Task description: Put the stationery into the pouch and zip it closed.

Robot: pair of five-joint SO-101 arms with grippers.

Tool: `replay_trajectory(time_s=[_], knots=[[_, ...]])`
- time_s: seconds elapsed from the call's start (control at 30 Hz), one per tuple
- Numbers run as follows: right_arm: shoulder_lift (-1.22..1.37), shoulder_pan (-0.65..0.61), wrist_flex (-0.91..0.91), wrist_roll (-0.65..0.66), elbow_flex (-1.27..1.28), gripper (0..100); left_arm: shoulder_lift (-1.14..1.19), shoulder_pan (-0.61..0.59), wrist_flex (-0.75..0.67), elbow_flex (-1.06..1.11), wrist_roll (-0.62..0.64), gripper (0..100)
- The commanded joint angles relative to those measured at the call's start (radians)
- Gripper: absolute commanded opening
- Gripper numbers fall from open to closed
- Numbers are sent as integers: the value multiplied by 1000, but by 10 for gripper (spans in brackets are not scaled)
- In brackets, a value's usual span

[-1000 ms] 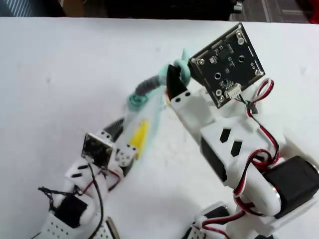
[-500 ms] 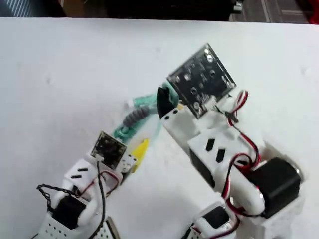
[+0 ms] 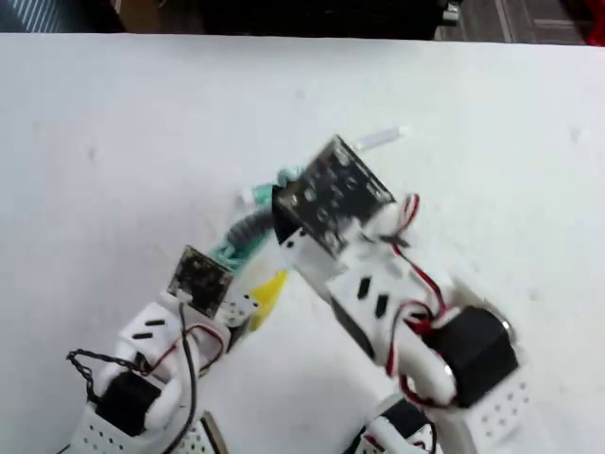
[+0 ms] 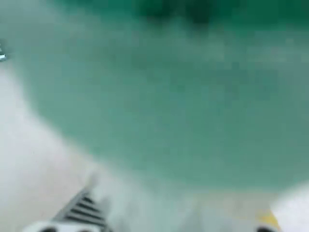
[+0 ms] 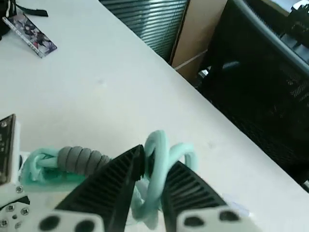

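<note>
White bench (image 3: pixel 113 113), mint pouch (image 3: pixel 230 253) mid-bench, just a teal blur in the left wrist view, left gripper (image 3: pixel 241 307) at its near end, grip unreadable, right gripper (image 5: pixel 147 164) pinched shut on the cord loop (image 5: pixel 157 145), plain from its wrist view, grey coil (image 5: pixel 79 157) beside.

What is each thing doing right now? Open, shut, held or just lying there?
Right end effector: shut on the teal cord.
Teal cord: pinched, loop sticking up.
Pouch: bunched between the arms, zip hidden.
Left end effector: at the pouch.
Clear stick: lying loose on the table.
</note>
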Motion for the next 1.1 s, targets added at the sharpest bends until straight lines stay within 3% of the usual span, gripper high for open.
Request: replay_trajectory(time_s=[0.0,0.33,0.53,0.97,1.07], knots=[[-47,-10,-33,11,0,16,-10,-24,100,-149,84,253],[-31,-2,-28,11,5,16,-10,-47,129,-180,87,251],[-30,140,-31,11,6,16,-10,-47,261,-296,84,251],[-30,163,-108,3,115,16,-10,-38,253,-367,83,247],[-33,163,-139,3,158,16,-10,-38,241,-347,83,188]])
